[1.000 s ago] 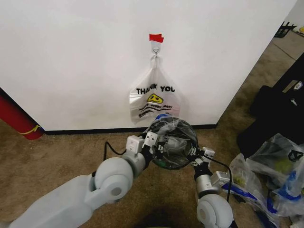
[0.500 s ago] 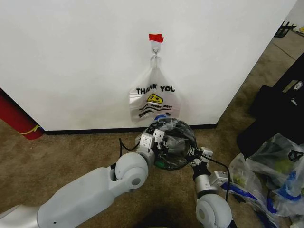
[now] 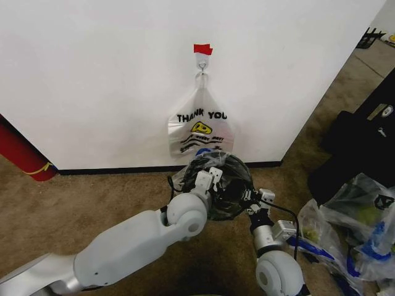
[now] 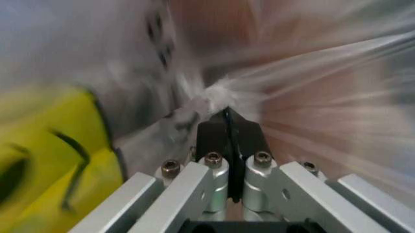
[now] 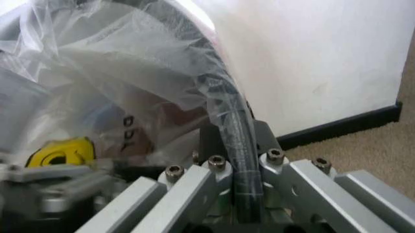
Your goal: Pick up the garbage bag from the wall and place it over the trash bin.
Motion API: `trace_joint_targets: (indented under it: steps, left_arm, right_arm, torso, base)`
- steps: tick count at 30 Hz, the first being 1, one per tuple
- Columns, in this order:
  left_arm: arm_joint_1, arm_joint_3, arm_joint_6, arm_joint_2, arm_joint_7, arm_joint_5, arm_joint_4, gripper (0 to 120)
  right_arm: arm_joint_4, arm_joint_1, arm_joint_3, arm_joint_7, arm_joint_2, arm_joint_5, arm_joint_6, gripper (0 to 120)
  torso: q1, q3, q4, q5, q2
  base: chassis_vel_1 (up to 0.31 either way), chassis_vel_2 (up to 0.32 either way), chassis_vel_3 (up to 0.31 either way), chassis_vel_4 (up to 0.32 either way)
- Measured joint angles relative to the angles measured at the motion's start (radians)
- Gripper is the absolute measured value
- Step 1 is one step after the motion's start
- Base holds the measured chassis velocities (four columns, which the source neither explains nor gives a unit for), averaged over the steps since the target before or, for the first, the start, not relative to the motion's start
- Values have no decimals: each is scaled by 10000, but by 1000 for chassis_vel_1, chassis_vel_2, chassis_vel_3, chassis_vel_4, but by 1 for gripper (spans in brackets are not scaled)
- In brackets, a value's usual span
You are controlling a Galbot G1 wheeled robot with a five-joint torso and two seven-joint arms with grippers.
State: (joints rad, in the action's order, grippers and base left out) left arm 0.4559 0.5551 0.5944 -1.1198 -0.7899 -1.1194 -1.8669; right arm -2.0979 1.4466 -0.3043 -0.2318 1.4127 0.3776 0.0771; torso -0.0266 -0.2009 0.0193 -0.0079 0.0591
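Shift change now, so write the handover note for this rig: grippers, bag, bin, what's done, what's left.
Left gripper: shut on the garbage bag, pinching its film at the trash bin.
Right gripper: shut on the bin's rim, holding it steady on the floor by the wall.
Done: bag is off the hook and draped over the bin.
Left: how far the bag is seated round the rim cannot be judged; check, then release.
A second bag hangs on the hook; leave it.

Thin, glossy, crinkled plastic garbage bag [image 5: 97, 92] drapes what looks like matt black wire trash bin [image 5: 236, 141].
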Motion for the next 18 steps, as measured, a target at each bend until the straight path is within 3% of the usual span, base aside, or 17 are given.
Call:
trace_joint_targets:
  steps: [18]
  left_arm:
    - [-348, 330, -3, -667, -40, 0, 1669, 0]
  right_arm:
    - [-494, 115, 9, 40, -382, 413, 197, 0]
  torso:
    - [0, 0, 0, 0, 0]
  base:
    - [0, 0, 0, 0]
